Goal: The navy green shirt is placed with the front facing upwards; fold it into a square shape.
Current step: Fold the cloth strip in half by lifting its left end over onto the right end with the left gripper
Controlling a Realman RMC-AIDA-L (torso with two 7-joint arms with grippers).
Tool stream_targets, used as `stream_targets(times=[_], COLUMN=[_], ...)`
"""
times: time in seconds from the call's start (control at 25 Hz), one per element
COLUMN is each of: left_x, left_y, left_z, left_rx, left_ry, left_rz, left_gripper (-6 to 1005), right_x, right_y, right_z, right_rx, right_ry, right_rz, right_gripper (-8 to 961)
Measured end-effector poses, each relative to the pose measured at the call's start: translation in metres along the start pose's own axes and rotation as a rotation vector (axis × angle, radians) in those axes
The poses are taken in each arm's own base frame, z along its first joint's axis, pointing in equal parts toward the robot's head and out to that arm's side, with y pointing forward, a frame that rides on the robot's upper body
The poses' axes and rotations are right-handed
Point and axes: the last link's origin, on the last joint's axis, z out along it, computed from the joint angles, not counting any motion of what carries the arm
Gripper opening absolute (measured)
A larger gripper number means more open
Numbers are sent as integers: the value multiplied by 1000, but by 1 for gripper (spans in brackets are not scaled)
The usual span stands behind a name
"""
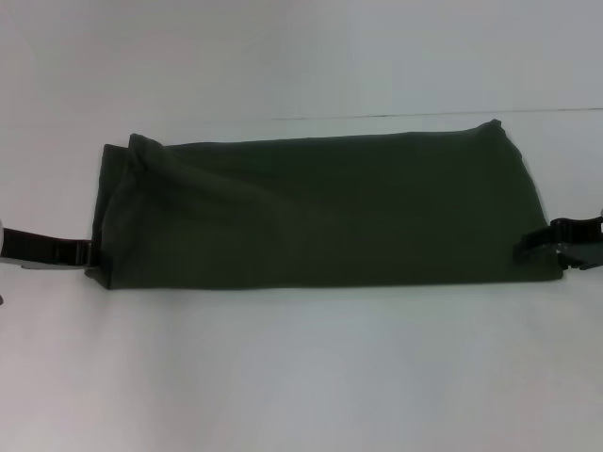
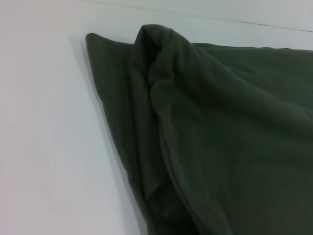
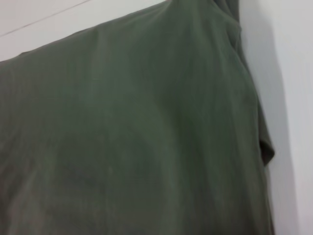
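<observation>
One navy green shirt, long plain folded band, rumpled left end; left jaws' state unclear, right open.

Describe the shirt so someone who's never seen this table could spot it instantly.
On the white table in front of the robot, the navy green shirt lies across the middle as a long, dark olive band, already folded lengthwise. The left gripper sits at one short end and the right gripper at the other. It is the only cloth there, bunched into ridges at its left end.

White tabletop with a thin dark seam line far back
</observation>
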Motion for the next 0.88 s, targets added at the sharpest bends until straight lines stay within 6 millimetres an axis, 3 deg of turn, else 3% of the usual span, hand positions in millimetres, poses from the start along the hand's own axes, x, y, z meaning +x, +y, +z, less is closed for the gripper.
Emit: stream_targets(times=[0.16,0.36,0.48,0.68,0.88], left_x=[0,-1,-1,-1,-1], left_y=[0,0,0,-1,0], left_z=[0,0,0,0,0], left_rx=[0,0,1,1,0], left_ry=[0,-1,-1,0,-2], left_rz=[1,1,1,0,1], left_gripper=[8,8,8,8,9], right_x=[1,2,2,1,1], right_y=[-2,-2,-2,-2,-3], right_z=[0,0,0,0,-1], right_rx=[4,5,6,6,7], right_ry=[2,3,3,3,3], right_rz=[2,1,-2,-5,-7], right_gripper=[835,600,383,146,19])
